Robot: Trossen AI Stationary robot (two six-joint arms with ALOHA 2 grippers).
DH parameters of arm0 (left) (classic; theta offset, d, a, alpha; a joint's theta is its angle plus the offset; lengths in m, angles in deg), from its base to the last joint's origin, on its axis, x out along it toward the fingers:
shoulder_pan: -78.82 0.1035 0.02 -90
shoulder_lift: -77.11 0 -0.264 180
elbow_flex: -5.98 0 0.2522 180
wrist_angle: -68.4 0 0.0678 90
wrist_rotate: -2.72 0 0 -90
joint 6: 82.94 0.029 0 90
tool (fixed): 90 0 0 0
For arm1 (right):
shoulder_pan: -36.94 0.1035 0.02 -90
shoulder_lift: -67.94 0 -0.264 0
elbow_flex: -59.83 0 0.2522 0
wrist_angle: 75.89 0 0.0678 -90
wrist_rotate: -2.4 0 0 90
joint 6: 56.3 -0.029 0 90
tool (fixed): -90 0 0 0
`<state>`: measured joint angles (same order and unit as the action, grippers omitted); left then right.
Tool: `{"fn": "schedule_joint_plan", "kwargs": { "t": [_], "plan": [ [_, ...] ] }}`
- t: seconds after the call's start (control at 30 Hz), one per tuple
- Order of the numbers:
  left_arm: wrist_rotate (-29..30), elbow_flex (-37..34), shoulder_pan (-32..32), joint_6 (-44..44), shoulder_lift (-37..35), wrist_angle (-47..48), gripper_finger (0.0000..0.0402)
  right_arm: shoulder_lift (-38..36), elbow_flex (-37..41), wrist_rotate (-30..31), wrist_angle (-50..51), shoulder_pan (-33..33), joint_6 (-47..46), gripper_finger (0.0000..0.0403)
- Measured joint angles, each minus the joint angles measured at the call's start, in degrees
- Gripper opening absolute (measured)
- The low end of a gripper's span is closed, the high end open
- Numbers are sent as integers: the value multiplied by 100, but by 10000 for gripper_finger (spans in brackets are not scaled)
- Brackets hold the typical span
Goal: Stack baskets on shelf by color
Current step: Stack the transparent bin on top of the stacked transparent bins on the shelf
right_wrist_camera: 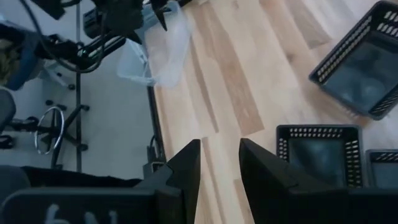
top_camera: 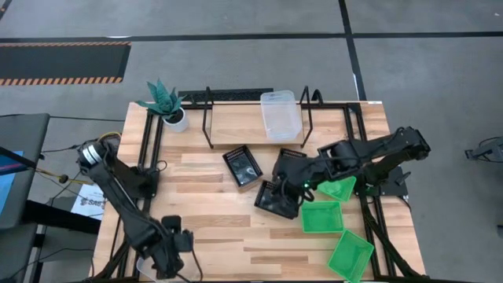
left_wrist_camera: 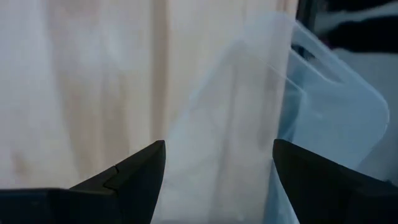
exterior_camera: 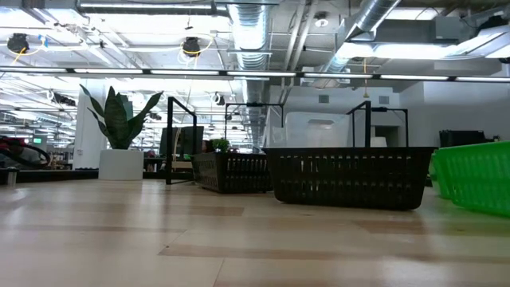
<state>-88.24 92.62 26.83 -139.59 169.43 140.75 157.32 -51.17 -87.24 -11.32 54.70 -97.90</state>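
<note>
My left gripper (top_camera: 169, 250) is at the table's near left corner, open. A clear basket (left_wrist_camera: 249, 112) lies between its fingers. The right wrist view shows this clear basket (right_wrist_camera: 155, 50) jutting over the table edge. My right gripper (top_camera: 284, 189) hovers over the black baskets (top_camera: 277, 199) at mid-table. Its fingers (right_wrist_camera: 221, 165) stand slightly apart with only bare wood between them. Another black basket (top_camera: 242, 167) sits to the left. A clear basket (top_camera: 280, 115) rests on the shelf (top_camera: 236, 126). Three green baskets (top_camera: 321, 217) lie on the table's right. My left gripper has its open fingers on either side of the clear basket's wall (left_wrist_camera: 277, 93); whether a finger touches it, I cannot tell. The basket rests partly on the table and partly beyond its edge.
A white pot with a plant (top_camera: 165, 106) stands at the far left corner beside the shelf's black frame. Bare wood lies between my left gripper and the black baskets. In the low view a black basket (exterior_camera: 347, 177) and a green one (exterior_camera: 474, 177) stand close.
</note>
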Motion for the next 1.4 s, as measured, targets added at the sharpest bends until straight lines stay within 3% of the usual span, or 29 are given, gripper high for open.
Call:
{"fn": "schedule_joint_plan", "kwargs": {
  "t": [0.17,0.3,0.5,0.7,0.8,1.07,1.2,1.4],
  "plan": [
    [-531,0,-48,-633,250,-690,283,0,0,0,8,118,332,131],
    [-581,9,-46,-1014,411,-1535,283,0,0,-2,13,139,636,131],
    [-805,11,282,-634,866,-2077,270,0,0,-11,15,119,1062,131],
    [-1141,11,699,100,1421,-2441,211,-20,0,-21,166,85,1306,131],
    [-1090,20,1067,562,1560,-2601,183,-47,0,-22,289,85,1390,131],
    [173,15,2529,1547,1533,-2712,142,-186,4,-26,648,85,1510,131],
    [-276,11,3228,1163,1533,-3033,135,-233,2,-26,744,142,1470,131],
    [-674,138,3636,533,1272,-3934,127,-245,0,-24,735,287,1315,131]
  ]
}}
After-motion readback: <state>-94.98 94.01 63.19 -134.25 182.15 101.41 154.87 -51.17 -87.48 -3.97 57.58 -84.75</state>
